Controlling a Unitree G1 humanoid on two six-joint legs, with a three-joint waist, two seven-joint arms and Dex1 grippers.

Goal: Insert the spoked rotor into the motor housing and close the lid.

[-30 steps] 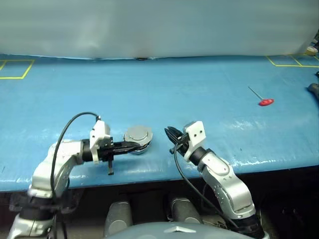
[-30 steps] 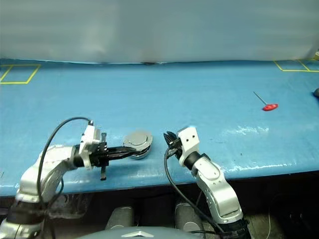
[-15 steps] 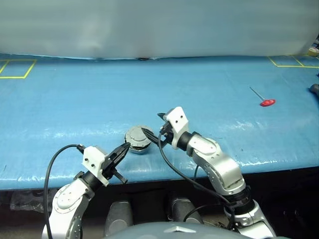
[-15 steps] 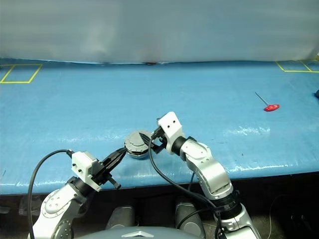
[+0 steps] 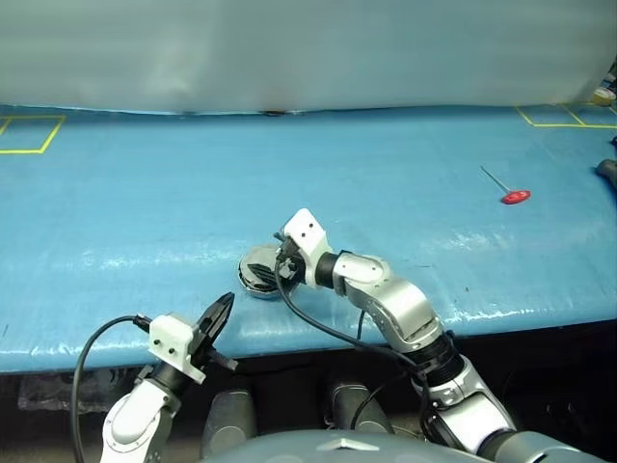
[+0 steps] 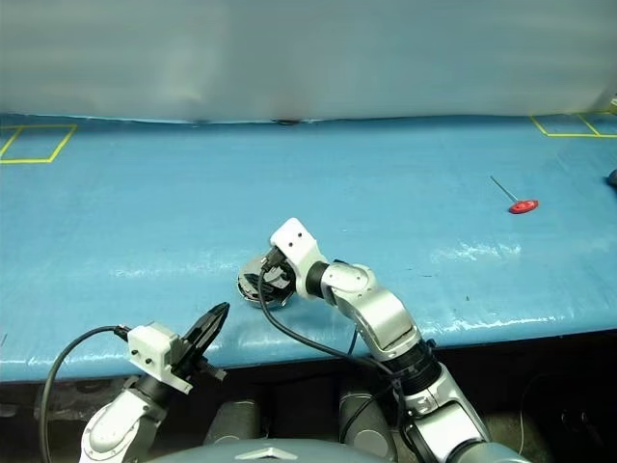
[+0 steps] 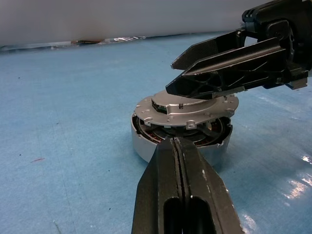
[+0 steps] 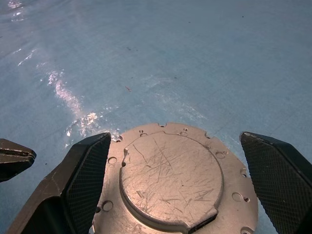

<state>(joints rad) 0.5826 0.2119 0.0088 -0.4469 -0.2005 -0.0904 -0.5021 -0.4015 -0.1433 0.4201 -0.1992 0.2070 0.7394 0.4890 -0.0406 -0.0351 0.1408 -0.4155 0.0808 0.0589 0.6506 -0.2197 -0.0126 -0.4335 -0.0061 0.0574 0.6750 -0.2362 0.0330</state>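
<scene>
Across the whole scene stretches a blue mat-covered table (image 5: 405,183), its far edge meeting a pale wall and yellow tape squares marking its far corners. Near the front edge, about midway along, sits the motor housing (image 7: 146,141), a short silver cup with brown coils and dark spokes visible inside through the gap under the lid (image 8: 173,178). That lid, a grey disc with small holes round its flange and a scratched raised centre circle, lies over the housing's mouth, tilted slightly so one side stands a little above the rim. Whether the spoked rotor is fully seated inside cannot be told, since the lid covers most of it. Reaching in from the right, the right gripper (image 8: 175,195) hangs just above the lid with its two black fingers spread wide, one on each side of the disc; in the left wrist view one finger appears to lie on or just over the lid's top, though contact is not certain. Nearer the table's front edge and well to the left, the left gripper (image 5: 218,313) points toward the housing with its fingers pressed together on nothing, apart from the housing. Far off on the right lies a small red-handled tool (image 5: 514,198).
</scene>
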